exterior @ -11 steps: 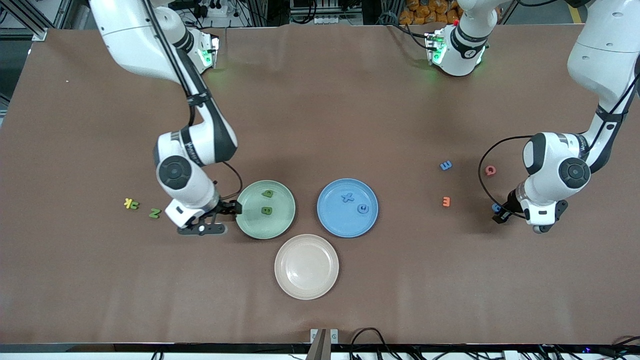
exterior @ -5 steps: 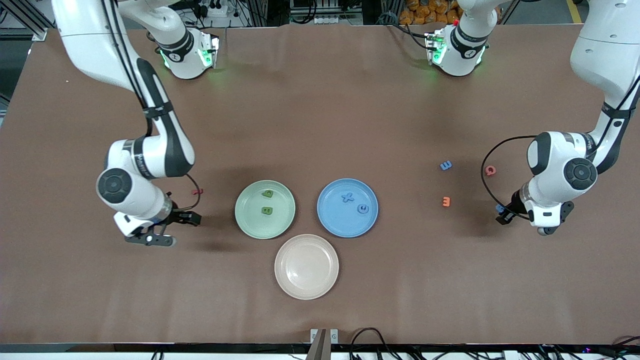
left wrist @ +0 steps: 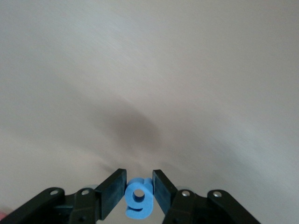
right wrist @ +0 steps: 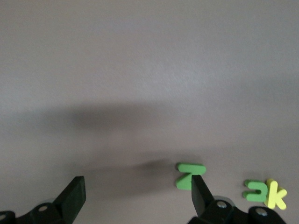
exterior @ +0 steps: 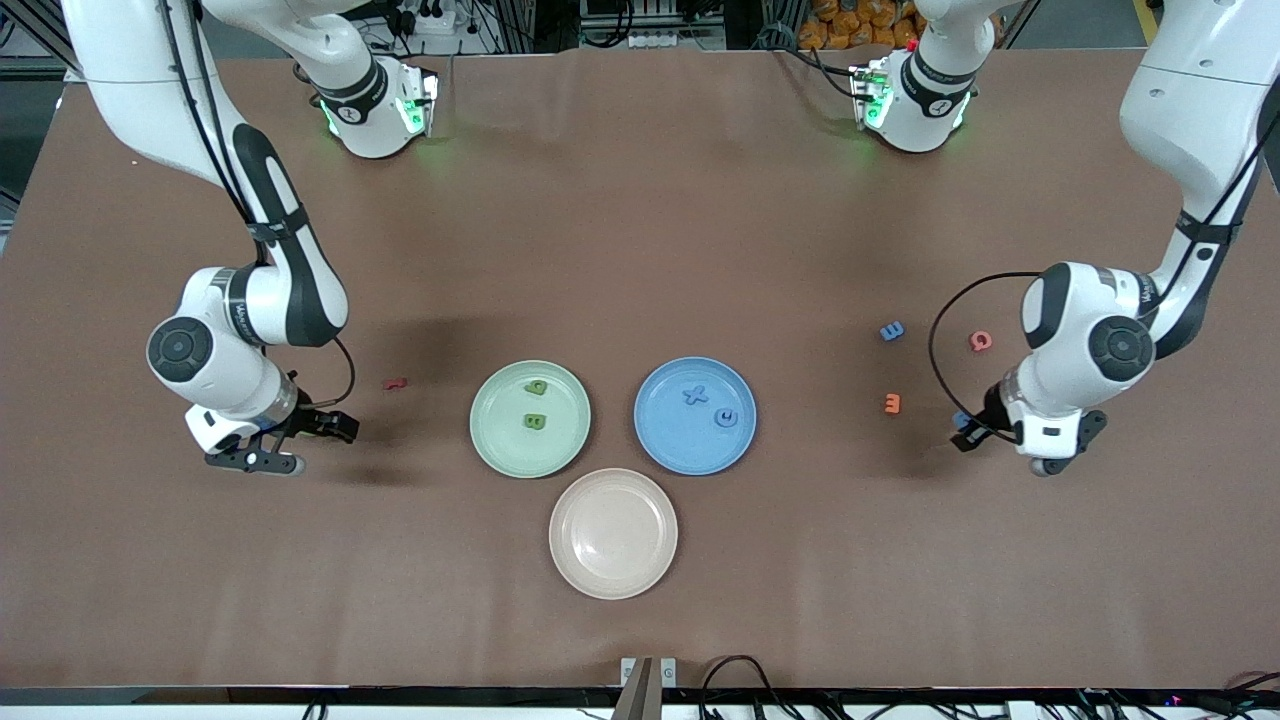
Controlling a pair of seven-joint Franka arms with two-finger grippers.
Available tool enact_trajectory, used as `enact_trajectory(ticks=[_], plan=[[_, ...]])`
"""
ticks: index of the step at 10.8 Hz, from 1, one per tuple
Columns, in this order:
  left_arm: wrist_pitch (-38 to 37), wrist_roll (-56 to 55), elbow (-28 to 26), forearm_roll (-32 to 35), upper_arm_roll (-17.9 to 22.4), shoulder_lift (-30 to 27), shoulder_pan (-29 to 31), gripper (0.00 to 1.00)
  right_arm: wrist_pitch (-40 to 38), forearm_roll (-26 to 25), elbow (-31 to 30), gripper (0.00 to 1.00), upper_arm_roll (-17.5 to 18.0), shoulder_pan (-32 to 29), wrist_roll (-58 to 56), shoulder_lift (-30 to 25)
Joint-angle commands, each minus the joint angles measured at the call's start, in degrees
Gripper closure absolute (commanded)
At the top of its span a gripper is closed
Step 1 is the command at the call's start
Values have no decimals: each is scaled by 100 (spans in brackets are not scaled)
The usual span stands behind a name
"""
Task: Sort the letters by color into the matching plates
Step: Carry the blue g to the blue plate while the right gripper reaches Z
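Left end effector [left wrist: 138, 190] is clamped on a blue letter [left wrist: 138, 203], lower right of the front frame; you next carry it to the blue plate [exterior: 664, 440] at centre. Right end effector [right wrist: 135, 191] hangs apart over a green letter [right wrist: 189, 174] at lower left, which only its wrist view shows.

- The green plate [exterior: 530, 419] holds 2 green letters [exterior: 535, 404].
- The blue plate [exterior: 695, 415] holds 2 blue letters [exterior: 709, 406].
- The beige plate [exterior: 613, 534] lies nearest the camera.
- The left gripper [exterior: 962, 430] pinches a blue letter [exterior: 960, 420].
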Motion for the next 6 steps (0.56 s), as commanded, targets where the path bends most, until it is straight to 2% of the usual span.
enact_trajectory(ticks=[1, 3, 6], plan=[[-419, -685, 228, 167, -202, -71, -670, 100, 290, 0, -622, 0, 107, -240, -303, -386], [-622, -1254, 404, 166, -202, -62, -1417, 100, 634, 0, -790, 0, 125, -389, -408, -369], [-763, -1888, 641, 149, -202, -53, -2288, 100, 635, 0, -782, 0, 151, -574, -436, -333]])
